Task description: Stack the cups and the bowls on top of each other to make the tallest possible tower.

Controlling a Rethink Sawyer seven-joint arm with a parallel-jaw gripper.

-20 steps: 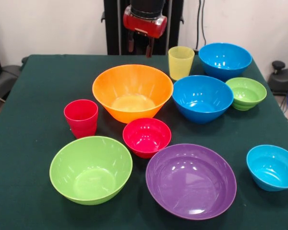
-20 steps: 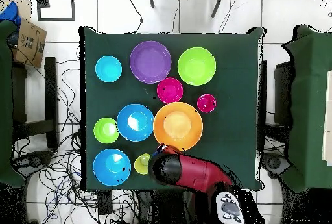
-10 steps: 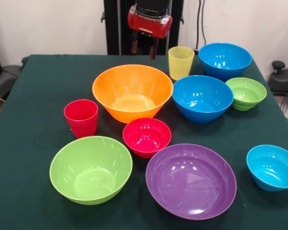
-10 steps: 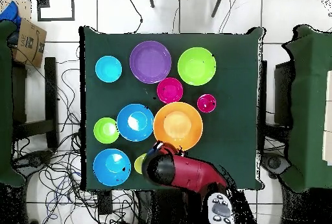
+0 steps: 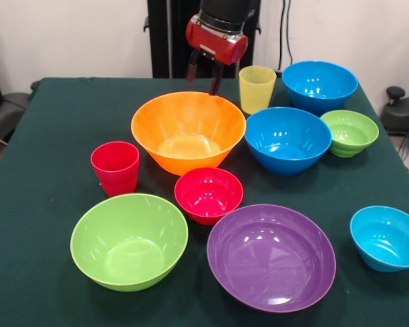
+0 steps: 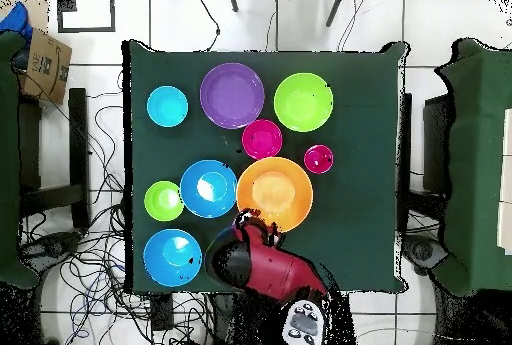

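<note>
Since the open, empty claw (image 5: 204,73) hangs just above the orange bowl's (image 5: 188,129) far rim, beside the yellow cup (image 5: 256,88), a careless descent could tip either.

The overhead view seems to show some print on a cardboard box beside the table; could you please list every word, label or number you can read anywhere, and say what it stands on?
Cardboard box: dark print on its top, too small to read.
Cups, bowls and gripper: no text, labels or numbers visible in either view.
</note>
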